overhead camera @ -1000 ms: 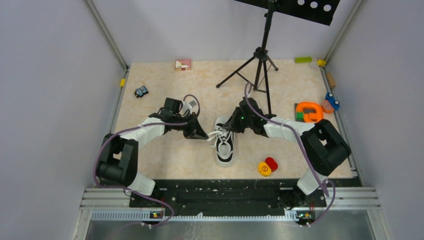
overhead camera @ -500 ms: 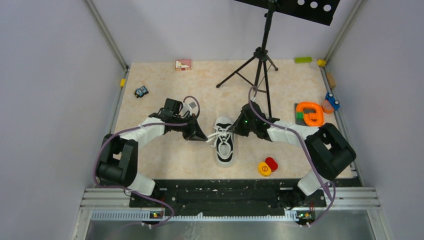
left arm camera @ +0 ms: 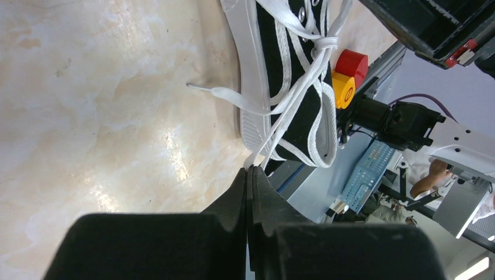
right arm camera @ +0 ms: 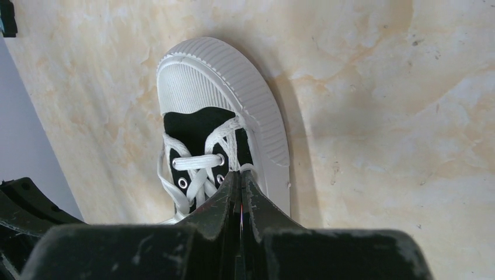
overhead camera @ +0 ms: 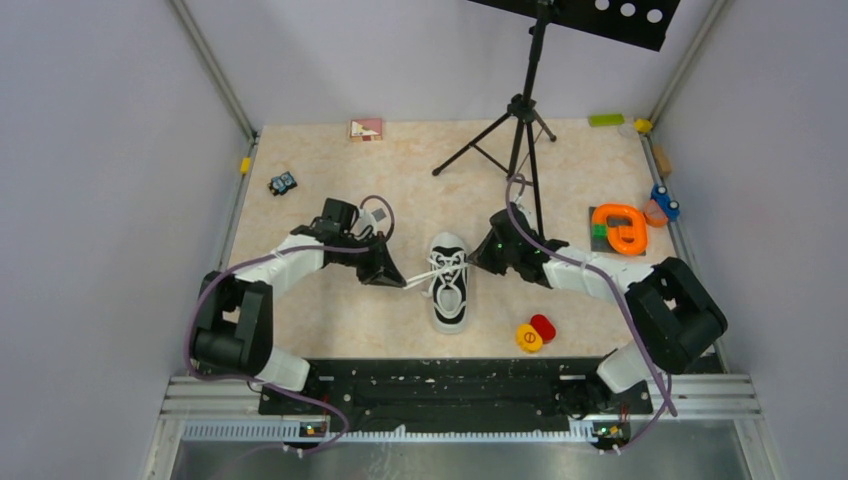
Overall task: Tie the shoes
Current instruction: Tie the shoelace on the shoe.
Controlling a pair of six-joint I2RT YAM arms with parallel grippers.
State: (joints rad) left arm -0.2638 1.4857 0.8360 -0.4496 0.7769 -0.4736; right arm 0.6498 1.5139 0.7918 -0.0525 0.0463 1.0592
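Pinching flat white laces (left arm camera: 219, 94) of ribbed-toed black sneaker (overhead camera: 449, 300), both arms' jaws clamped tight.

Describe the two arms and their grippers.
The left arm and right arm match: white links between black joints, a purple cable looping along each. The left gripper and right gripper are black, with fingers tapering to wedges; the right's look scuffed. A green light glows near the right wrist.
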